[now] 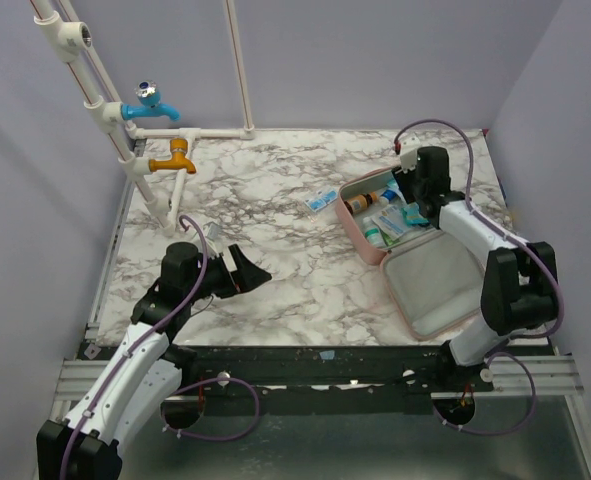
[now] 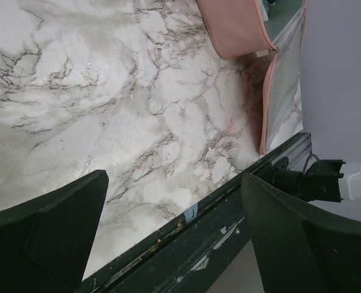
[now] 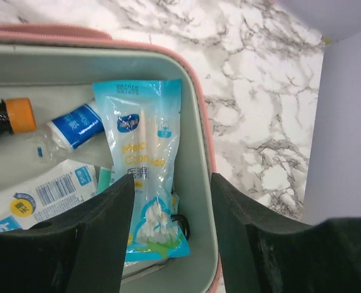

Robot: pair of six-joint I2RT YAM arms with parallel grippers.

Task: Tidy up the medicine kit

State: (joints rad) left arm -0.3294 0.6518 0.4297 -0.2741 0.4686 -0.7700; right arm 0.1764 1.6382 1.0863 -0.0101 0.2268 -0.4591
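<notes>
Right gripper (image 3: 172,190) hovers open above medicine kit (image 3: 193,135) rim.

Lilac walls (image 1: 375,60), marble tabletop (image 1: 275,200), white pipe frame (image 1: 240,70)

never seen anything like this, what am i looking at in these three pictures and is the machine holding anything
Two robot arms are bolted at the near edge of a marble table. The wide picture comes from a fixed camera above and behind them. The other two come from cameras on the wrists, so the dark shapes at the bottom are each arm's own fingers. The left gripper hangs open over the marble, holding nothing. The right gripper is over the open pink medicine kit, jaws apart, gripping nothing. A blue-white packet lies in the case below it, near a brown bottle. One sachet lies on the table outside the kit.
</notes>
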